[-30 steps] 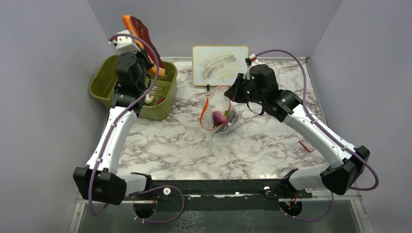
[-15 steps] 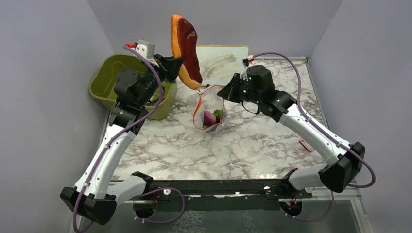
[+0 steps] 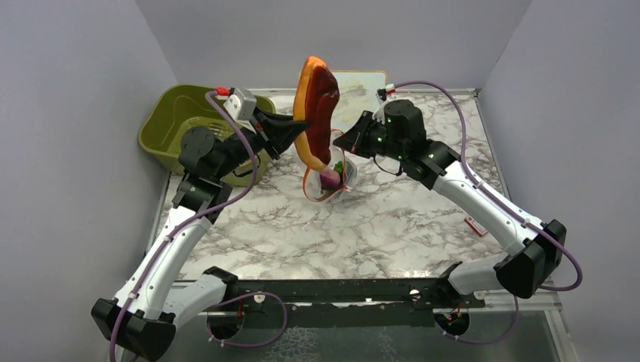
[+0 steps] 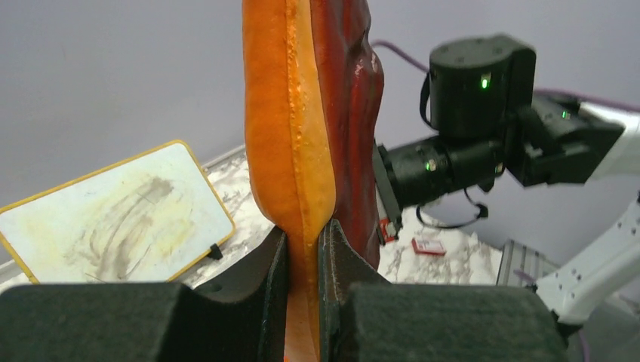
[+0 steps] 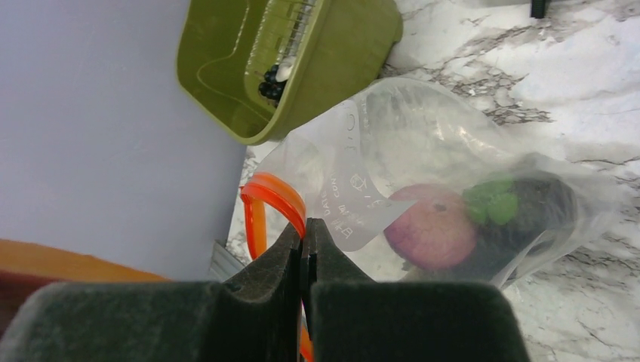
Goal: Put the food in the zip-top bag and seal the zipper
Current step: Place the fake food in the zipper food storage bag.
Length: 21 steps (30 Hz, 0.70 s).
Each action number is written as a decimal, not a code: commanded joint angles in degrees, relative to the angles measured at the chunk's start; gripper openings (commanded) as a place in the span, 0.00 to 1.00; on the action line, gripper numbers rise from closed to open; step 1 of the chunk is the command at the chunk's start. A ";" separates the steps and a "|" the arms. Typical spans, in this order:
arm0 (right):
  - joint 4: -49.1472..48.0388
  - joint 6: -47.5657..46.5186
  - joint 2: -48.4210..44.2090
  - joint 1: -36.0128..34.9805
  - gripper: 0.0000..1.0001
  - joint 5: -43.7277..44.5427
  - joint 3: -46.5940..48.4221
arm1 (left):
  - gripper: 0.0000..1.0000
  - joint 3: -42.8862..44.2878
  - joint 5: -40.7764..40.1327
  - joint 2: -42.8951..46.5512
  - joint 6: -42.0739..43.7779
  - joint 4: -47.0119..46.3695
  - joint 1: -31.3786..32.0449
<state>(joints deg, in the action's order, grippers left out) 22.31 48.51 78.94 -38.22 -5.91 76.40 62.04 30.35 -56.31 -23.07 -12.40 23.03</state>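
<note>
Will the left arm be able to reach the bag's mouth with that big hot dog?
Probably yes. The left gripper holds the hot dog over the zip-top bag, and the right gripper pinches the zipper, holding the mouth up and open. Nothing seems to sit between them, though the opening looks narrow.

- White print runs down the clear zip-top bag (image 5: 423, 151) in the right wrist view; only a fragment resembling "DATE" can be made out
- A small red label (image 4: 428, 246) on the tabletop (image 3: 302, 226) bears marks too small to read

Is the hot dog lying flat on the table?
No, the left gripper holds the hot dog upright in the air.
</note>
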 commanded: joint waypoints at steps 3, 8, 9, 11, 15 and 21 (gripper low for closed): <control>-4.69 2.02 -3.35 0.07 0.01 -7.76 -2.05 | 0.00 -5.76 10.41 2.38 9.70 -6.55 0.70; -6.39 2.92 -3.80 0.12 0.01 -12.67 -4.77 | 0.00 -8.71 16.70 1.36 17.95 -10.01 1.09; -6.62 2.95 -3.99 0.08 0.01 -12.95 -5.19 | 0.00 -8.73 18.71 1.13 19.11 -10.71 1.20; -6.75 2.72 -4.14 0.13 0.01 -13.41 -5.33 | 0.00 -8.73 22.77 0.52 21.30 -12.34 1.66; -6.03 1.46 -3.89 0.15 0.01 -14.89 -4.26 | 0.00 -9.04 28.11 -1.07 27.85 -13.26 2.32; -5.72 1.79 -5.10 0.16 0.01 -18.42 -4.15 | 0.00 -11.81 31.82 -1.94 36.36 -13.36 2.37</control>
<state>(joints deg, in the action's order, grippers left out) 19.27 50.59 76.36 -38.24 -19.42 70.87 51.99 55.57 -57.67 4.56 -22.85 25.26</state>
